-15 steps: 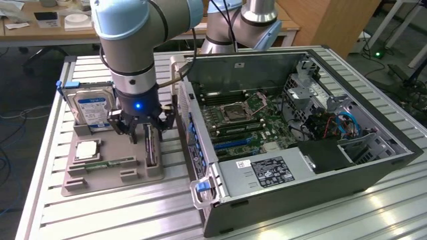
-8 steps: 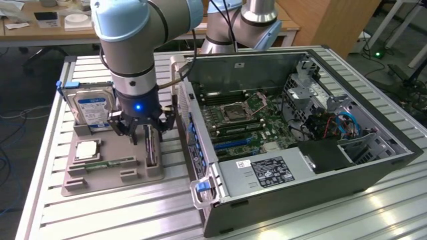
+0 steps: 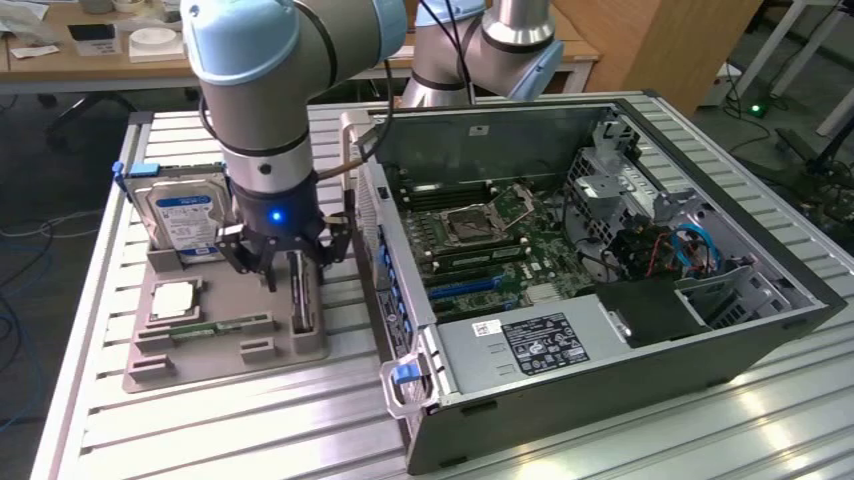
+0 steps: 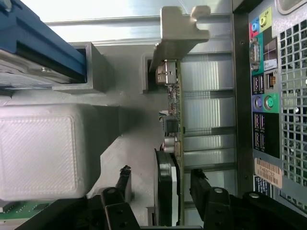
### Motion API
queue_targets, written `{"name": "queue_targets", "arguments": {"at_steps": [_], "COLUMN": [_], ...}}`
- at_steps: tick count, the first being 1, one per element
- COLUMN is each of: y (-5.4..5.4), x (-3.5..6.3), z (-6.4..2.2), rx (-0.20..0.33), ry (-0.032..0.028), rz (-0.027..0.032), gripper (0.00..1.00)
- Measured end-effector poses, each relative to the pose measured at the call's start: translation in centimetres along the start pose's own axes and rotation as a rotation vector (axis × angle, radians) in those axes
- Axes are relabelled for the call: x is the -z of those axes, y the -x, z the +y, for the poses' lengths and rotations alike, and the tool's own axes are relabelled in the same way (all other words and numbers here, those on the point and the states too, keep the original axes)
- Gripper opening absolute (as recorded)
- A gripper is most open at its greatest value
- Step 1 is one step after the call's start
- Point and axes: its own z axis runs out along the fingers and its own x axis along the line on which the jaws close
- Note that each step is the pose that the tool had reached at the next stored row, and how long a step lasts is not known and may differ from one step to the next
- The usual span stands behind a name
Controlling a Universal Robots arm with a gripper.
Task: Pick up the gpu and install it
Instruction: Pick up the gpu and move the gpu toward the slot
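Slatted metal table [image 3: 200, 430] carries the work. The pincer [image 3: 287, 262] hangs open, its fingers [image 4: 199, 184] straddling the gpu [image 3: 302, 300] without touching it. The card stands on edge in the grey tray [image 3: 234, 300], not yet gripped or lifted. Beside it lies the open computer case [image 3: 507, 135], so lifting and installing are all left.

1 gripper [image 3: 299, 272], 2 fingers [image 4: 125, 181]; 1 gpu [image 3: 302, 302] standing between them; 1 hard drive [image 3: 184, 218] just beside the gripper, 1 processor chip [image 3: 175, 300] and 1 memory stick [image 3: 222, 326] near it on the same side; 1 tray [image 3: 238, 352] under it; 1 open computer case [image 3: 627, 372] on its other side
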Motion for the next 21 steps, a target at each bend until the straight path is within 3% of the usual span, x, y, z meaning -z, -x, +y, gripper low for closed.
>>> {"name": "queue_targets", "arguments": {"at_steps": [1,2,4,12,14,17,18,21], "y": [0.01,0.01,0.04,0.13,0.24,0.35,0.37,0.38], "x": [0.00,0.00,0.01,0.01,0.00,0.00,0.00,0.00], "z": [-0.06,-0.16,-0.50,-0.46,-0.44,-0.44,-0.43,-0.12], "rx": [0.000,0.000,0.000,-0.023,-0.030,-0.035,-0.037,-0.041], "ry": [0.0000,0.0000,-0.0010,-0.0049,-0.0065,-0.0073,-0.0076,-0.0131], "rz": [-0.0001,-0.0001,-0.0002,-0.0009,-0.0013,-0.0014,-0.0015,-0.0021], "gripper": [0.63,0.56,0.56,0.56,0.49,0.49,0.42,0.42]}}
